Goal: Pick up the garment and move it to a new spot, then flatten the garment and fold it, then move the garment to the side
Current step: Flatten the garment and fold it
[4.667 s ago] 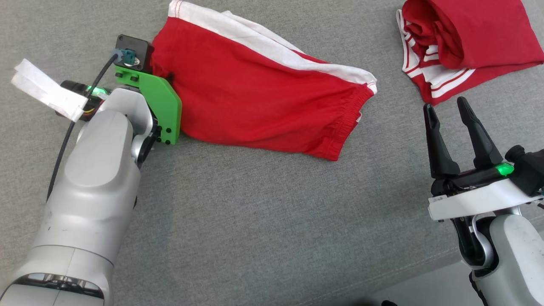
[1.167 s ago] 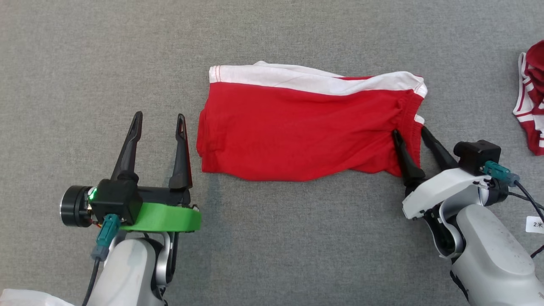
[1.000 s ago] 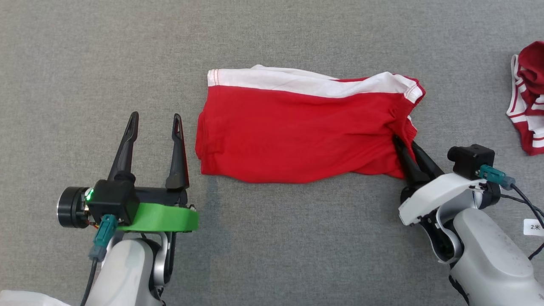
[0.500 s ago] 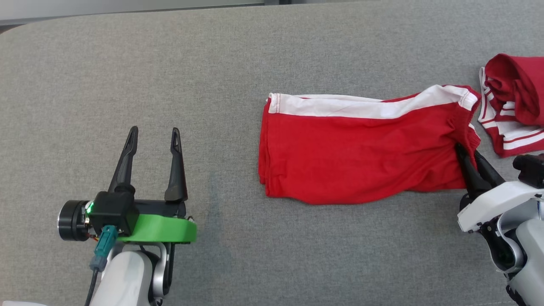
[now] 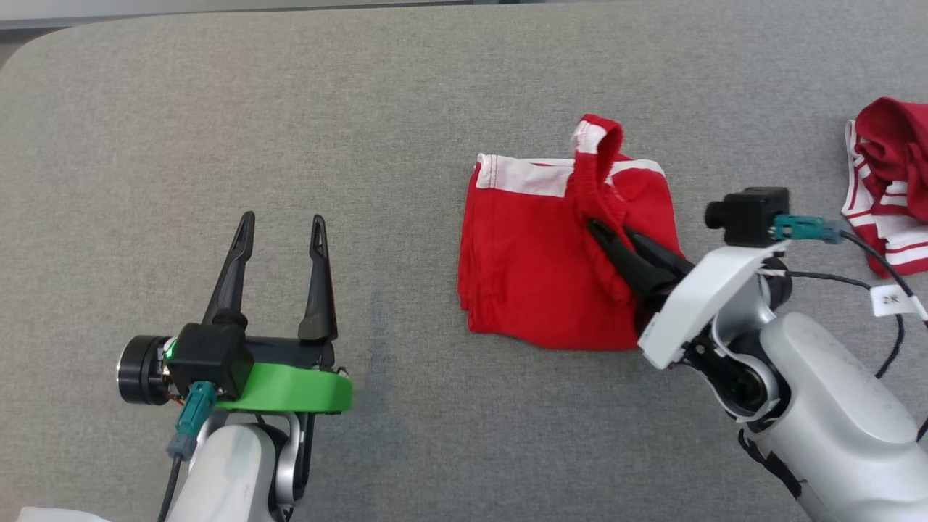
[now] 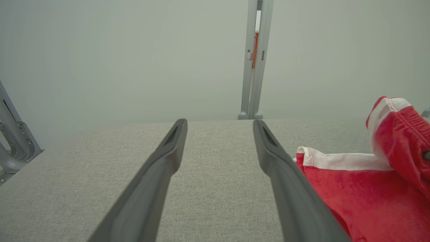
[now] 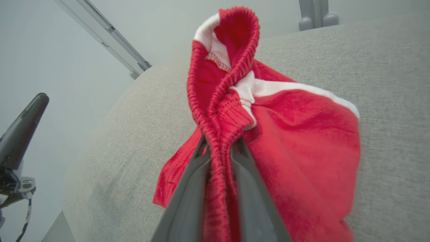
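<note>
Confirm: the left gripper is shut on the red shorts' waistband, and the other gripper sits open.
No: the right gripper is shut on the red shorts' waistband; the left gripper sits open. The right wrist view shows it.

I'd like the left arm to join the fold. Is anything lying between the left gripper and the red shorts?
Nothing visible: only bare grey surface lies between the open left gripper and the red shorts. The right gripper grips their waistband from the other side.
</note>
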Motion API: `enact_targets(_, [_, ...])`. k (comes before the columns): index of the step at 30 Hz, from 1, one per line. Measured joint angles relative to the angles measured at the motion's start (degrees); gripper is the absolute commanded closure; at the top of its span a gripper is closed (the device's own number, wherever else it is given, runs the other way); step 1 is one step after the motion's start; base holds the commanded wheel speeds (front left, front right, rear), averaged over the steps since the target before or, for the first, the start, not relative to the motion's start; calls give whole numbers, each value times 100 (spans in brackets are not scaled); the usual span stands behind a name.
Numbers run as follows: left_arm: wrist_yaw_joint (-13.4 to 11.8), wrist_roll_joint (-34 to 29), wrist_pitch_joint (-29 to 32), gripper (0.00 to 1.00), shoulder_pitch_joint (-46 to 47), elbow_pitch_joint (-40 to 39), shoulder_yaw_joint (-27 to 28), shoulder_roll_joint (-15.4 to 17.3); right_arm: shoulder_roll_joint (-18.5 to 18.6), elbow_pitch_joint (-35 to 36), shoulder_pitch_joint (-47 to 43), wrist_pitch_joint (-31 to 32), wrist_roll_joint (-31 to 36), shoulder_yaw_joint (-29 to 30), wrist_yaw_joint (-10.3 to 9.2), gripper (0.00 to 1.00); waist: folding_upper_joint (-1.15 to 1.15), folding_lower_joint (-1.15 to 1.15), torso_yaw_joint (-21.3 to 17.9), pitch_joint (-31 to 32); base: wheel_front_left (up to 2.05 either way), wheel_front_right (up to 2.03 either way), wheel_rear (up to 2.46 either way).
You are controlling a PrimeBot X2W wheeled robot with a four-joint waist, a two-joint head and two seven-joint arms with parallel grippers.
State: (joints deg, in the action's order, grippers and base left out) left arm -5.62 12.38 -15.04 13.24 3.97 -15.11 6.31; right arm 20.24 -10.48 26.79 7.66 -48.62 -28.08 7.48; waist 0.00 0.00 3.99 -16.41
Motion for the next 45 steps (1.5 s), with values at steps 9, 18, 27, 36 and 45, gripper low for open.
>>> enact_targets(9, [10,-15,0,0,45,10,5,-132,-441,-899,530,-244,218,-728,0,57,0,0,351,-193,0,0,0])
enact_targets(18, [41,-121,0,0,44,13,102,-168,-359,-1055,769,-1862,779,-1038,0,0,0,0,321,-245,0,0,0])
enact_targets(27, [55,-193,1,0,-79,40,230,-108,55,-506,222,-2249,1559,142,0,0,0,0,16,-78,0,0,0])
enact_targets(36, [31,-172,1,0,-333,43,386,36,76,153,-1153,-2267,2156,1653,0,0,0,0,-407,158,0,0,0])
enact_targets(45, [-22,-30,86,0,-779,70,472,167,-134,772,-2082,-2051,2452,2107,0,0,0,0,-684,569,0,0,0])
